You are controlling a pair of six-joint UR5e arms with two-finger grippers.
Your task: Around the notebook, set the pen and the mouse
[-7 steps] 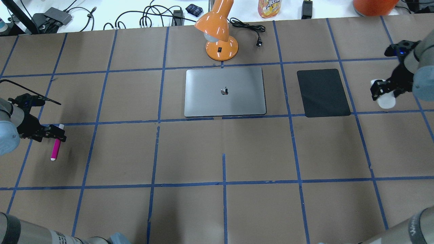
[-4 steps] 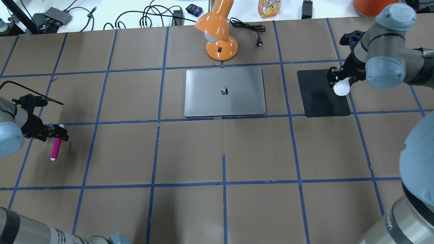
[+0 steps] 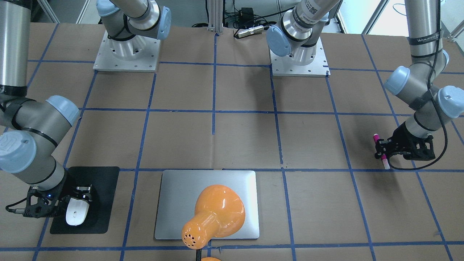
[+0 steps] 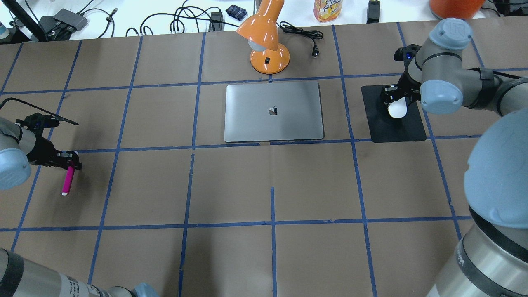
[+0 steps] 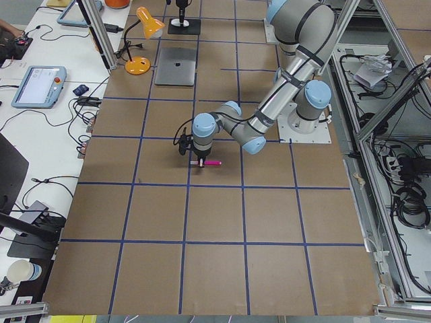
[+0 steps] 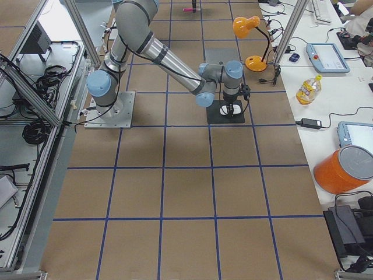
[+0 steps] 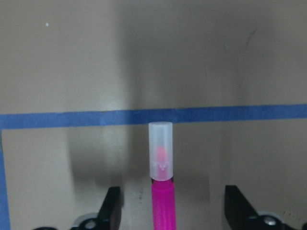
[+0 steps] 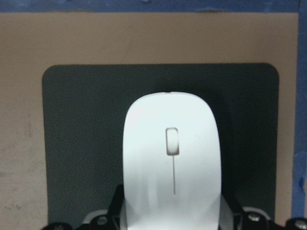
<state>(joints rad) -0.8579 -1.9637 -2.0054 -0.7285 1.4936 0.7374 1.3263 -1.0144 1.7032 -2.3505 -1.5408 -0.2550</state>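
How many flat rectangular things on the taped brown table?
2. The silver notebook sits mid-table by the orange lamp; the black mat lies beside it, under the mouse. None looks hidden.

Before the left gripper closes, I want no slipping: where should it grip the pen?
Take the pen by its magenta barrel just behind the translucent cap, from above: it lies flat and slim, centred in the open left gripper.

The pen [image 4: 67,179] is bright magenta with a translucent whitish end. The mouse [image 8: 171,153] is glossy white with a thin grey line. The notebook [image 4: 273,111] is silver-grey, the mat [image 4: 396,130] matte black, the lamp [image 4: 264,37] orange. The table [image 4: 231,185] is brown, crossed by a blue grid.
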